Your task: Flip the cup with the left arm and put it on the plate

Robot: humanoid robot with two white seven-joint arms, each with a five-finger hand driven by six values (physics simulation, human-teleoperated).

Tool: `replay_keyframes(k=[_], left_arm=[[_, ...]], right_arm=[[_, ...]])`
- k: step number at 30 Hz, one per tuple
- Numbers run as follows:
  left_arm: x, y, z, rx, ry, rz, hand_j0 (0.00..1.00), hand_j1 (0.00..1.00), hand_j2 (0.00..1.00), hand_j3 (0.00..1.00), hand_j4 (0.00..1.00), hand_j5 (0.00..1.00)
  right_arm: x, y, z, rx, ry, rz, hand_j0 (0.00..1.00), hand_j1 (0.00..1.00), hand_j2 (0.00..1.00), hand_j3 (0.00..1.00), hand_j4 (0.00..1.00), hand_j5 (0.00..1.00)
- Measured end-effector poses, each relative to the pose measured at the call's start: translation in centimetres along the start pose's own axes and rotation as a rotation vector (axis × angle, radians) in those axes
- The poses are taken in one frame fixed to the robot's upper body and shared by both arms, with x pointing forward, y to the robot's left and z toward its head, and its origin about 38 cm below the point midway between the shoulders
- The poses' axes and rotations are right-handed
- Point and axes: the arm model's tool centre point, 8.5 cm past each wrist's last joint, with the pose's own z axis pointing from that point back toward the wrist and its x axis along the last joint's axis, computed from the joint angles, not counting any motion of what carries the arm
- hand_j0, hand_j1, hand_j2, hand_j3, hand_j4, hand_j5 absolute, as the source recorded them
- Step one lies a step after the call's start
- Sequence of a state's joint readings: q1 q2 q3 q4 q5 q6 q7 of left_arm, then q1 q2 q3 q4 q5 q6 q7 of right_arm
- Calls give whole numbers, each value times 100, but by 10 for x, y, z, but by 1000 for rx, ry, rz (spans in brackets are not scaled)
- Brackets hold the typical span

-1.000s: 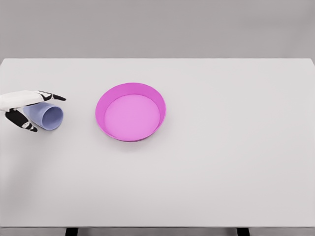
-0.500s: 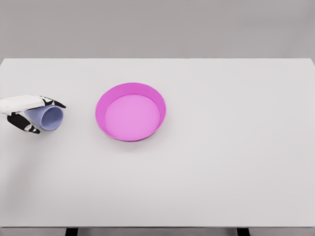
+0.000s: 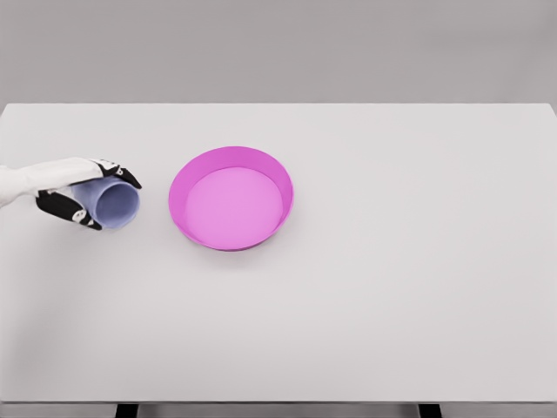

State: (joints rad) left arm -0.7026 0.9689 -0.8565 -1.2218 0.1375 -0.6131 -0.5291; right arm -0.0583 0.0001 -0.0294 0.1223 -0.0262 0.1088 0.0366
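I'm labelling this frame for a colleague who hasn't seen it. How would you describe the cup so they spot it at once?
Start at the pink plate on the white table, then look left. The cup is pale blue, on its side with its mouth facing the plate, gripped by the left hand, the only hand in view.

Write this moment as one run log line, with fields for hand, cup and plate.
left hand: shut on cup | cup: on its side, mouth toward plate | plate: empty | right arm: not in view

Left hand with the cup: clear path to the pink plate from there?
Probably yes. The left hand grips the cup just left of the plate, with only bare table between them.
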Motion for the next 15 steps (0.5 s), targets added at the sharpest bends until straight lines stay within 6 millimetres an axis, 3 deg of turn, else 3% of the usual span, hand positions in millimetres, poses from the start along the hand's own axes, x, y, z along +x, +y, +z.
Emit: replay_keyframes(k=[8,15], left_arm=[[46,23,-18,155,-254,184,46,46,46,46,46,46],[100,35,-52,250,-541,410,45,45,45,45,45,45]], right_arm=[[0,0,0,0,0,0,100,100,100,100,100,100],[0,0,0,0,0,0,100,100,100,100,100,100]])
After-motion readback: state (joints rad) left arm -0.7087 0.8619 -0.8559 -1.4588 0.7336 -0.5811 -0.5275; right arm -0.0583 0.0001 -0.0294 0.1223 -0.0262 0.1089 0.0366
